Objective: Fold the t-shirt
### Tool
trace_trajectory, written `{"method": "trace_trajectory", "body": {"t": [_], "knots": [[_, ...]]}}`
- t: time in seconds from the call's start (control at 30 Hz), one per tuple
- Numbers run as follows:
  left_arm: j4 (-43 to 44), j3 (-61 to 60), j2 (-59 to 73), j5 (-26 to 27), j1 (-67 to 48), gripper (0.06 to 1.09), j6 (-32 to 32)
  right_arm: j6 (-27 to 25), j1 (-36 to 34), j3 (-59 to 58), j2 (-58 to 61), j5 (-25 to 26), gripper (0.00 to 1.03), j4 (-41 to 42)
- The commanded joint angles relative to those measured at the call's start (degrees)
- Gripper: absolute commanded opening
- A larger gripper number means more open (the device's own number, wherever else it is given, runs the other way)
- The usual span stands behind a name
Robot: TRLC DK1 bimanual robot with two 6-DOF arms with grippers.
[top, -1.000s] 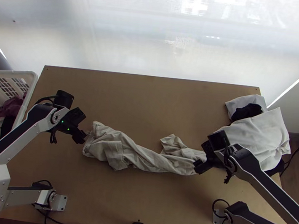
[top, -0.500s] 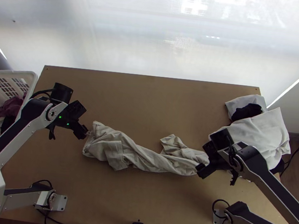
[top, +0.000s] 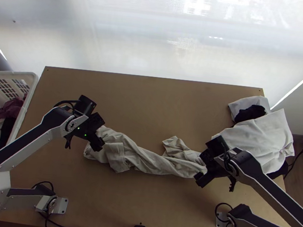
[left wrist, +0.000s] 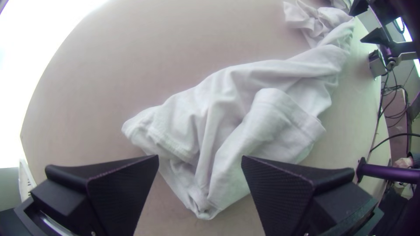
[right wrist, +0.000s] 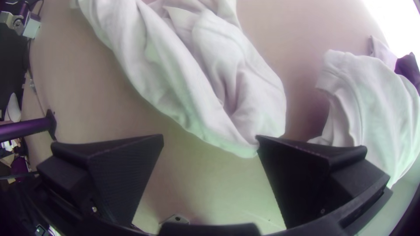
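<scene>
Top view: the t-shirt (top: 140, 158) lies bunched across the table (top: 142, 207), left gripper (top: 97, 145) and right gripper (top: 200, 178) at opposite ends, probably to stretch it flat. Left wrist view: left gripper spread, holding nothing. Right wrist view: right gripper spread too, likely placed for pinching

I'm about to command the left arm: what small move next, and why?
I'd lower the left end effector and close it on the shirt below: its fingers stand open over one end, and the cloth lies bunched, so it probably needs spreading before folding.
</scene>
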Motion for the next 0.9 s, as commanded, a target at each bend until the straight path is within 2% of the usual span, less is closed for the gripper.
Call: {"method": "trace_trajectory", "body": {"t": [0.0, 0.17, 0.3, 0.37, 0.43, 0.53, 0.63, 0.77, 0.87], "knots": [[4.92, -1.97, 3.42, -0.03, -1.29, 0.98, -0.81, 0.36, 0.56, -0.82, 1.06, -0.26, 0.96, 2.45], [9.93, -4.87, 5.44, -1.17, -0.06, 0.97, -0.11, 0.45, 0.56, -0.82, 1.41, -0.26, 0.96, 3.24], [12.75, -5.84, 7.46, -1.52, 1.52, 0.92, 0.07, 0.45, 0.56, -1.09, 1.41, -0.26, 0.93, 3.5], [13.54, -6.01, 8.25, -1.61, 1.96, 0.87, 0.07, 0.45, 0.56, -1.09, 1.41, -0.26, 0.93, 3.5], [14.06, -6.1, 8.87, -1.52, 2.14, 0.77, 0.07, 0.36, 0.83, -1.18, 1.41, -0.26, 0.91, 3.5], [14.5, -6.54, 8.96, -1.43, 2.05, 0.57, -0.02, 0.01, 1.27, -1.26, 1.41, -0.96, 0.78, 3.59], [14.59, -6.98, 8.96, -1.0, 1.79, 0.38, -0.55, -0.07, 1.27, -1.7, 1.41, -3.86, 0.62, 4.2], [14.68, -7.51, 8.87, -0.47, 1.79, 0.1, -1.6, -0.95, 1.27, -2.76, 1.41, -5.44, 0.29, 6.31], [14.5, -7.68, 8.43, -0.03, 2.14, 0.1, -2.31, -1.66, 1.35, -3.37, 1.41, -5.71, 0.07, 8.6]]}}
